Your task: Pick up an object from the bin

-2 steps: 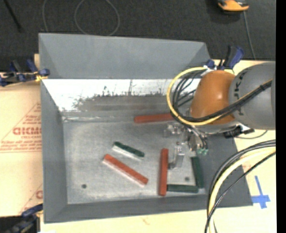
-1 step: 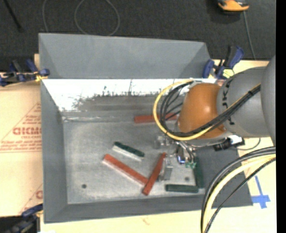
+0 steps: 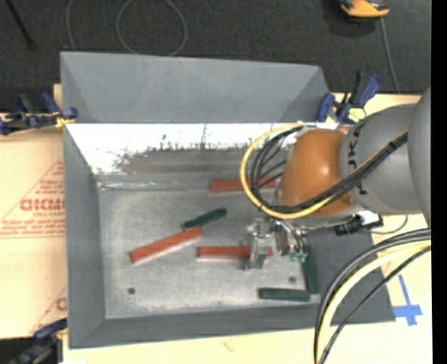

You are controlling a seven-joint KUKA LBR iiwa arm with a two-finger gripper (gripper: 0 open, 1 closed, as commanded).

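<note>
Several slim sticks, some red and some dark green, lie scattered over the floor of the grey metal bin (image 3: 83,226), none of them heaped on another as far as I can see from here. The arm comes in from the right, its orange wrist cover (image 3: 311,173) and a loop of yellow and black cables (image 3: 255,174) hanging over the right part of the bin. Below them the gripper (image 3: 260,250) is down near the floor, right at the right-hand end of the short red stick (image 3: 220,254), which lies nearly level in the middle of the bin, a little toward the near side. That end of the stick runs in under the gripper's metal parts, and whether the jaws are spread, pressed together or pinching the stick I cannot tell. Just left of it a long red stick (image 3: 165,246) lies tilted, its left end nearer to me. A dark green stick (image 3: 204,218) rests just beyond these two, also tilted. Farther back, close to the far wall, another red stick (image 3: 227,185) runs partly under the cables. Near the right corner on the near side a second green stick (image 3: 284,295) lies flat, and a third green piece (image 3: 308,273) stands along the right wall beside the gripper.
</note>
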